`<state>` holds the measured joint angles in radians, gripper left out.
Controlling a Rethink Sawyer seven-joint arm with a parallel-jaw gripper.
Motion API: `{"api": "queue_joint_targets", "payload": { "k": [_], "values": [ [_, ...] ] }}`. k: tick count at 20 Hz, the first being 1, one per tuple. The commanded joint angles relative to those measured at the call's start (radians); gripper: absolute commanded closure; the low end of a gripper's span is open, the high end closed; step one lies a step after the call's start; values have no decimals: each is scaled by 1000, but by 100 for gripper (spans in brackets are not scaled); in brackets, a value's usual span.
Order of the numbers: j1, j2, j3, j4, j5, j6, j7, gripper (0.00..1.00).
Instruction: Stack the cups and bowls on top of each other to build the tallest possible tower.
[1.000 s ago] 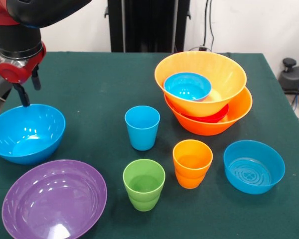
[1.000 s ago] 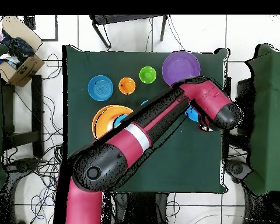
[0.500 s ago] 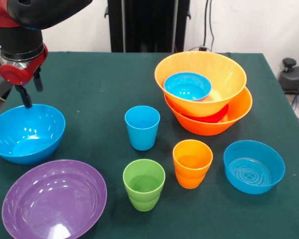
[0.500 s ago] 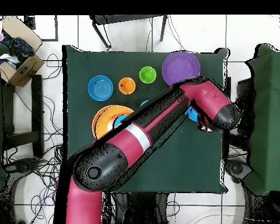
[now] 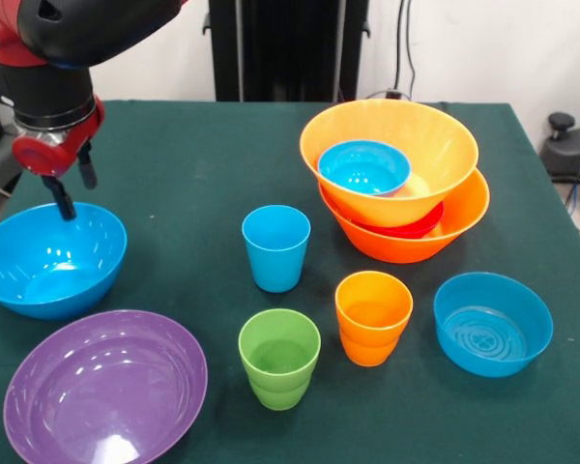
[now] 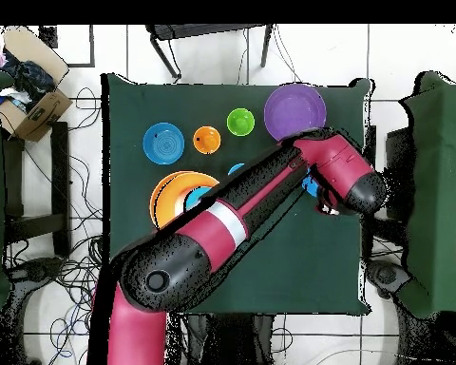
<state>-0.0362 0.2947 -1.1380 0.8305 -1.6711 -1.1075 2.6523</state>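
Note:
The tower (image 5: pixel 398 184) stands at the back right: a large orange bowl (image 5: pixel 459 217) holds a small red bowl (image 5: pixel 420 228), a second orange bowl (image 5: pixel 435 145) and a small blue bowl (image 5: pixel 364 166). Loose on the cloth are a blue cup (image 5: pixel 275 247), a green cup (image 5: pixel 279 358) and an orange cup (image 5: pixel 372 317). A wide purple bowl (image 5: pixel 106 387), a large blue bowl (image 5: pixel 53 259) and a smaller blue bowl (image 5: pixel 493 324) also lie loose. My gripper (image 5: pixel 80 199) hangs open at the large blue bowl's far rim, one fingertip (image 5: pixel 68 211) just at the rim, holding nothing.
A green cloth covers the table (image 5: pixel 193 164). In the overhead view the arm (image 6: pixel 260 195) crosses the table and hides most of the large blue bowl. The purple bowl (image 6: pixel 295 109), green cup (image 6: pixel 240 122) and orange cup (image 6: pixel 206 141) line the far edge. A cardboard box (image 6: pixel 28 100) sits off the table.
My gripper has shifted a little rightwards and lower in the front view, closer over the large blue bowl's far rim. Cups and bowls have not moved.

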Motion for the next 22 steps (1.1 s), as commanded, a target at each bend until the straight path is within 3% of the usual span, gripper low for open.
{"api": "queue_joint_targets", "payload": {
  "k": [1, 22],
  "values": [
    [-7, 63, 189, -28, 70, 112, -74, 0],
    [-26, 84, 212, -53, 98, 140, -123, 0]
  ]
}}
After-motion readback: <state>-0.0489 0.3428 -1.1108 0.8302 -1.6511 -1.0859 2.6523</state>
